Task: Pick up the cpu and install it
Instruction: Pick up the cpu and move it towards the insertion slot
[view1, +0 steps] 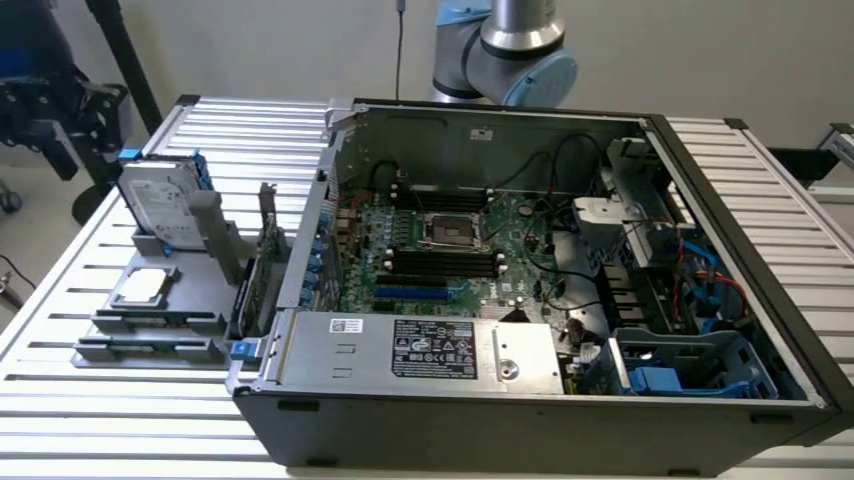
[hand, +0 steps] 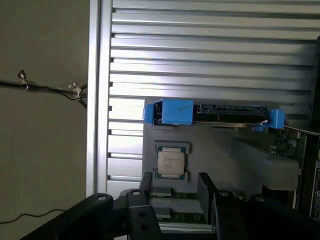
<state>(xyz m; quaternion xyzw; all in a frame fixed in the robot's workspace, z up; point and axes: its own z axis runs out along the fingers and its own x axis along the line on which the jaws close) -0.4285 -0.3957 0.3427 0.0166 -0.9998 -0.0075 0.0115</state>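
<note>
The cpu (view1: 144, 287) is a small square chip with a silver top, lying flat in a grey holder (view1: 200, 300) on the slatted table, at the exterior view's left of the open computer case (view1: 534, 400). In the wrist view the cpu (hand: 170, 162) lies a little beyond my gripper (hand: 176, 181), untouched. The two black fingers (hand: 148, 184) stand apart with nothing between them, so the gripper is open. On the motherboard inside the case, an empty socket (view1: 451, 232) with a metal frame faces up. The arm's grey and blue joints (view1: 514, 55) rise behind the case.
A silver hard drive in a blue frame (view1: 160, 200) stands upright at the back of the holder, also visible as the hard drive (hand: 215, 112). Memory sticks (view1: 150, 349) lie in slots at its front. A tall card (view1: 263, 262) stands between holder and case. Cables and a power supply (view1: 427, 350) crowd the case.
</note>
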